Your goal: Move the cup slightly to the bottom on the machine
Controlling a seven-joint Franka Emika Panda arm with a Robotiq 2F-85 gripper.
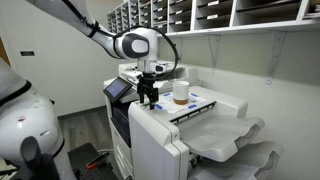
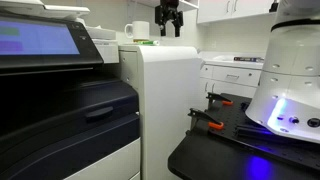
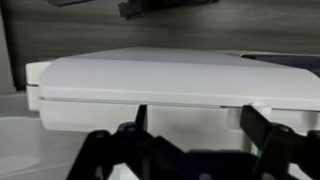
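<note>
**A:** Where is the cup (image 1: 181, 92)?

**B:** Upright on the flat top of the machine (image 1: 150, 145), just beside the blue stickers (image 1: 203, 100).

**A:** And the hand (image 1: 150, 97)?

**B:** It hangs low over the top, left of the cup in an exterior view. It is near the cup but not touching it. In the wrist view its fingers (image 3: 98, 152) stand apart with nothing between them, and the white lid and the floor show ahead.

**A:** So how much is done?

**B:** By my reading, nothing of the move itself, since the cup is not gripped. What is left is to bring the hand around the cup, close on it, shift it a little, which I take to mean toward the near edge, and let go.

**A:** So 1 short shift, then?

**B:** I judge so.
</note>
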